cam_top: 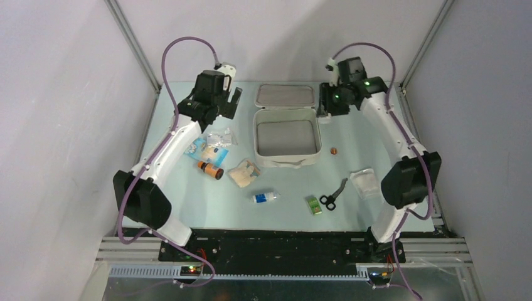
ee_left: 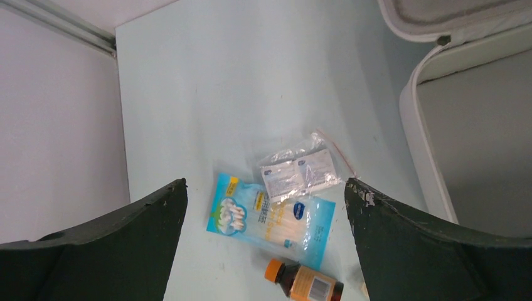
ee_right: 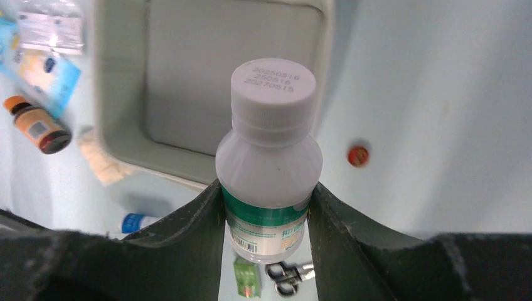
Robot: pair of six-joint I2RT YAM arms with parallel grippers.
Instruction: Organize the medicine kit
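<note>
The pale green bench (cam_top: pixel 276 216) carries everything. Toward its far middle lies the medicine kit (cam_top: pixel 285 138), a white rounded-square soft zip case. Its hinged lid (cam_top: pixel 284 95) is thrown back flat and the grey-lined tray faces up, so things can go straight in from above; from here the tray looks bare. My right end effector (ee_right: pixel 266 204) hangs just off the kit's far right corner. It is clamped on a white plastic bottle with a green label and a white screw cap (ee_right: pixel 270 157), gripped low on the body with the cap clear, which I judge leaves room to lower it into the tray. My left end effector (ee_left: pixel 263 191) is spread wide and holds nothing. It sits above a flat blue-and-white packet (ee_left: pixel 270 219) and a clear zip bag of white sachets (ee_left: pixel 301 172), probably lined up for those. Loose nearer me are a crumpled beige wrap (cam_top: pixel 243 172), a brown bottle with an orange cap (cam_top: pixel 210 169), black-handled scissors (cam_top: pixel 331 197) and a small green box (cam_top: pixel 314 205).
</note>
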